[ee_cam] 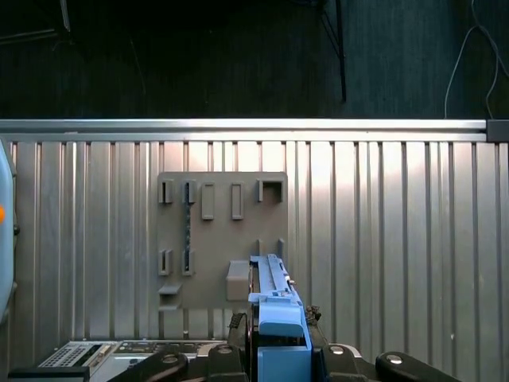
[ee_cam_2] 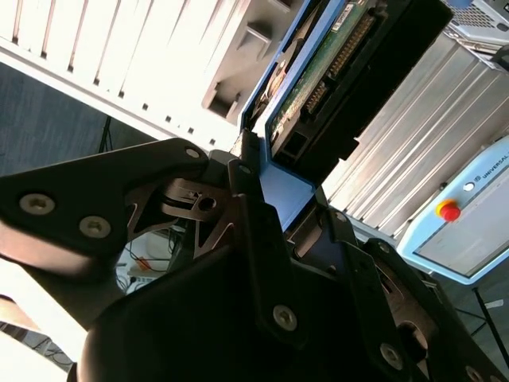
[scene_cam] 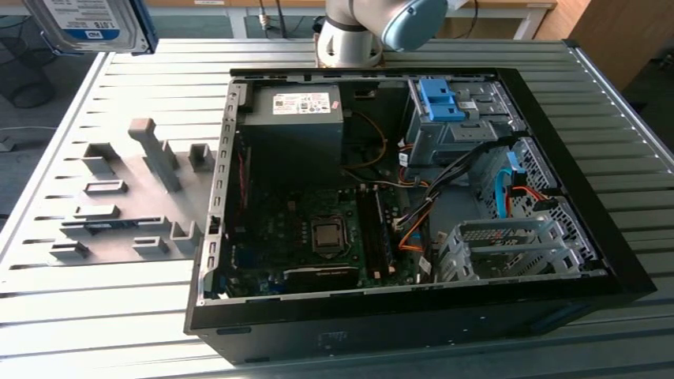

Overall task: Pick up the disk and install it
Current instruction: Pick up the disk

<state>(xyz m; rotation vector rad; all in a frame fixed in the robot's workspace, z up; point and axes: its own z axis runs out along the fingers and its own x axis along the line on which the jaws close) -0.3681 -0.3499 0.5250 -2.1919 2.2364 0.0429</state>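
- Gripper (ee_cam_2: 286, 199): clenched on the disk (ee_cam_2: 318, 79), its dark fingers (ee_cam_2: 248, 191) pressing the blue side rail from both sides; seen in both wrist views.
- Disk, position: off the table and in the grasp, high at the exterior view's upper left (scene_cam: 90, 24), label facing that camera.
- Disk, long axis: runs straight out from the fingers; the first wrist view has it edge-on (ee_cam: 270, 286), the second shows its green circuit-board underside.
- Fixture plate (ee_cam: 223, 239): grey, with raised blocks, lying on the slatted metal table (scene_cam: 126, 79) directly below the held disk.
- Computer case (scene_cam: 632, 268): open, side panel off, toward the exterior view's right of the fixture plate, well apart from the disk.
- Drive cage (scene_cam: 511, 249): perforated silver, in the case's near corner on the exterior view's right, so the disk hangs diagonally across the whole case from it.
- Power supply (scene_cam: 300, 126): grey box, far side of the case.
- Progress, as judged: pick-up done; installing not yet done.
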